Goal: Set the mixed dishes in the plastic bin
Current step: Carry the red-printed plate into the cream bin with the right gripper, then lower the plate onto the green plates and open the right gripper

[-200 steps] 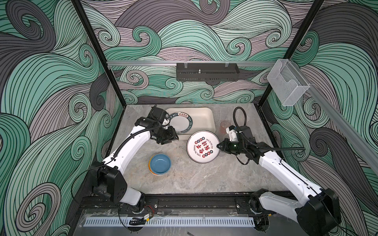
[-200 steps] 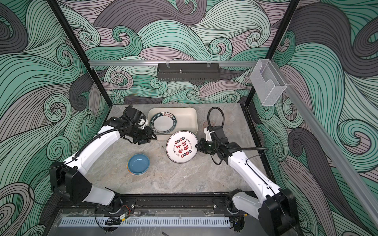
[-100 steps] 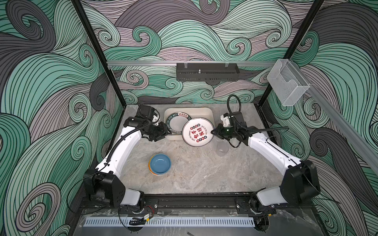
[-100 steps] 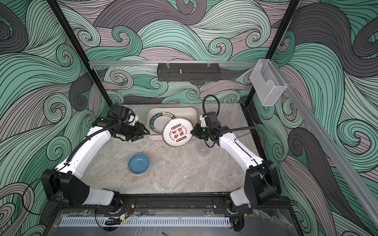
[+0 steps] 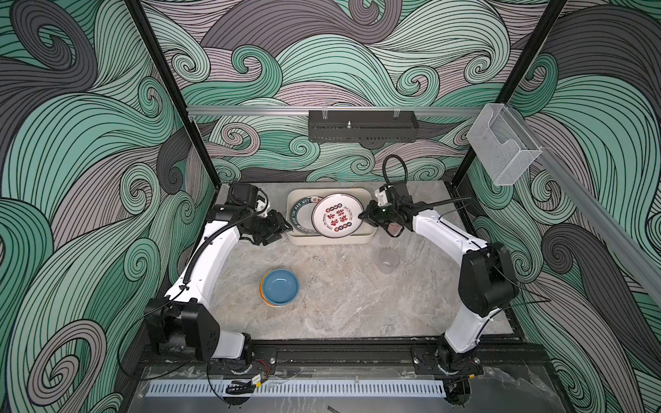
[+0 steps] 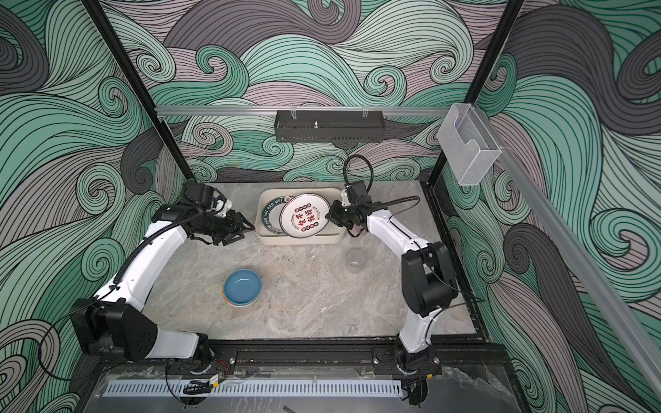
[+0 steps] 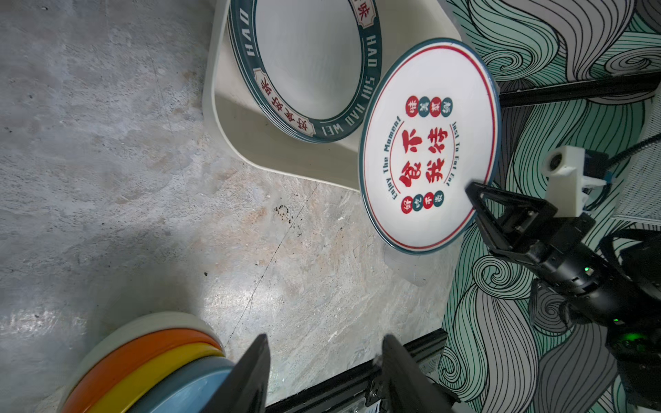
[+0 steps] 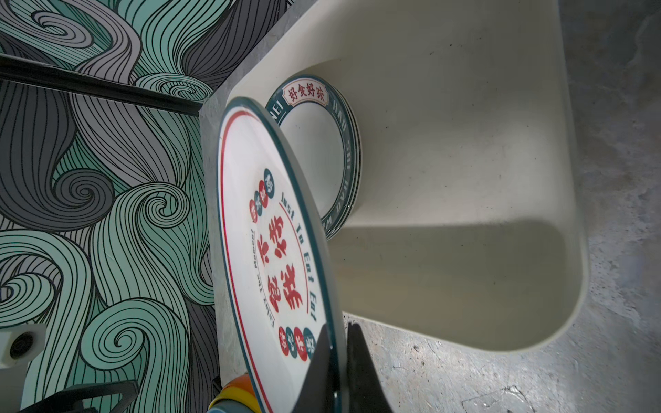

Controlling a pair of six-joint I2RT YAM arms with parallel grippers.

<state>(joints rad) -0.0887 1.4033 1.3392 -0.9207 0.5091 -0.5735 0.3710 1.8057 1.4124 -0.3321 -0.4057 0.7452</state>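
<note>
Plate (image 5: pixel 338 215) now over bin (image 5: pixel 329 240), was beside it | right claw (image 5: pixel 360 215) pinching its rim | left claw (image 5: pixel 284 229) spread, seemingly empty

Green-grey wave-patterned walls (image 5: pixel 322 53), grey marble tabletop (image 5: pixel 339 304), black wall tray (image 5: pixel 363 126)

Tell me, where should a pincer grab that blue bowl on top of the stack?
Probably at its rim, coming down from above: the blue bowl sits mouth-up and nested in the stack, so only its thin edge is free, one finger inside and one outside. The open left pincer is nearest.
</note>
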